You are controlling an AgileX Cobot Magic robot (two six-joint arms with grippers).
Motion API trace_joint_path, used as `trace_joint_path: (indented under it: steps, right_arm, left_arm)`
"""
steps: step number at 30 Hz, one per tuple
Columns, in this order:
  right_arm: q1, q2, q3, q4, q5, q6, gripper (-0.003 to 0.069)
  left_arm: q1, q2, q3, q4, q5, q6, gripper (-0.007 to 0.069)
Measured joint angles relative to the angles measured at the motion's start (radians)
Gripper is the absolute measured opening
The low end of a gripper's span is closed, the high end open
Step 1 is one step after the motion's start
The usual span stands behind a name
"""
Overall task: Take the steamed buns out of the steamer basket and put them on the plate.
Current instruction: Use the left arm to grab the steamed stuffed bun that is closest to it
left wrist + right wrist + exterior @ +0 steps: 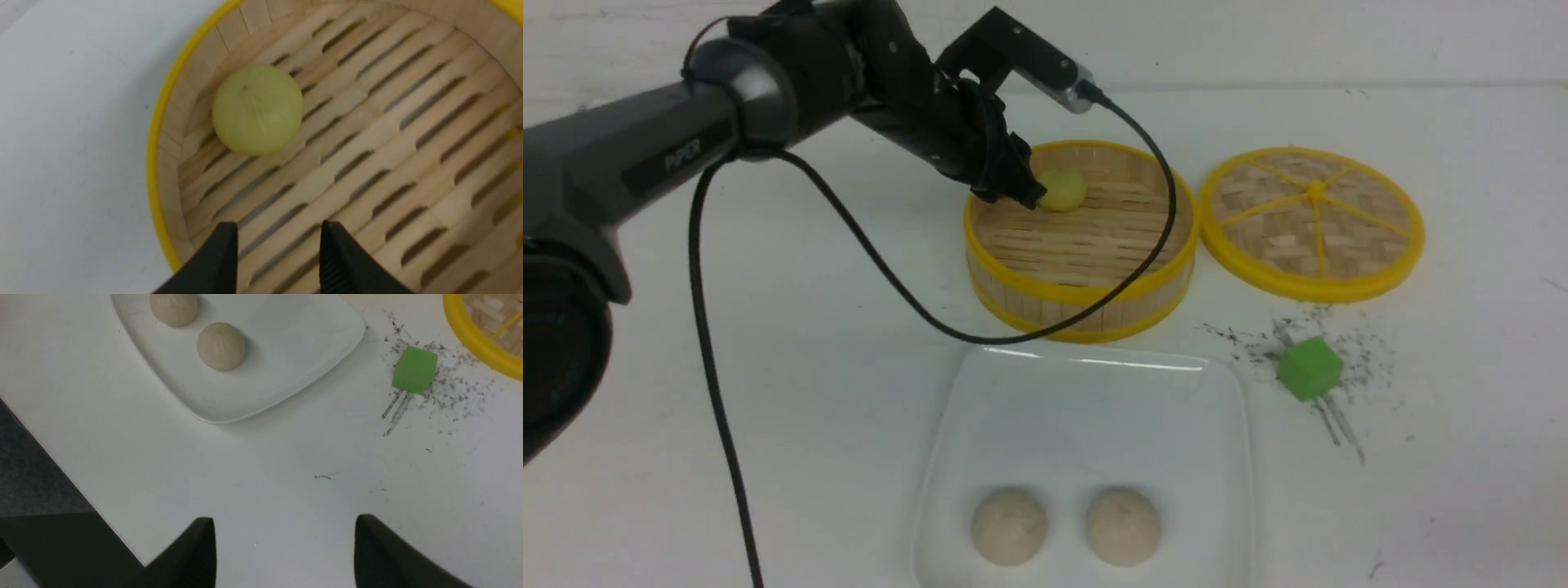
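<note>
- Lettering "PIPER" (682, 155) stands in pale capitals on the dark grey left arm (629, 155)
- Round bamboo-slat steamer basket with yellow rims (1086, 294) sits on the white table (809, 367); it contains one pale yellow dome-shaped bun (1063, 189), which rests on the slatted floor close to the far-left wall
- Large glossy white square plate (1094, 425) lies on the robot's side of the basket; it holds one pale beige-white pleated bun (1009, 527) on the left and a second beige-white bun (1123, 527) on the right, side by side on its near part and apart from each other
- Flat woven yellow-rimmed lid with spokes (1311, 220) lies on the table just to the right of the basket; whether the two rims touch cannot be told
- Small green cube (1309, 368) sits to the right of the plate, among dark scuff marks (1339, 343)
- Left gripper (278, 245) hangs above the basket with its black fingers apart and only bare slats between them; the yellow bun lies just beyond the tips, ungripped
- Right gripper (282, 547), seen only from its own wrist camera, hovers over bare table with fingers spread wide and nothing between them
- Thin black cable (882, 269) loops from the left wrist across the basket's front wall
</note>
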Motion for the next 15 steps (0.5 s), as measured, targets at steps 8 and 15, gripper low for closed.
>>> trace_joint_path:
  steps: [8,15]
  right_arm:
    - [0.0,0.0,0.0,0.011,0.0,0.0,0.0454]
    - [0.0,0.0,0.0,0.015,0.0,0.0,0.0454]
  left_arm:
    - [0.0,0.064,0.0,-0.166,-0.051,0.123,0.0306]
    - [0.0,0.068,0.0,-0.287,-0.11,0.243,0.036]
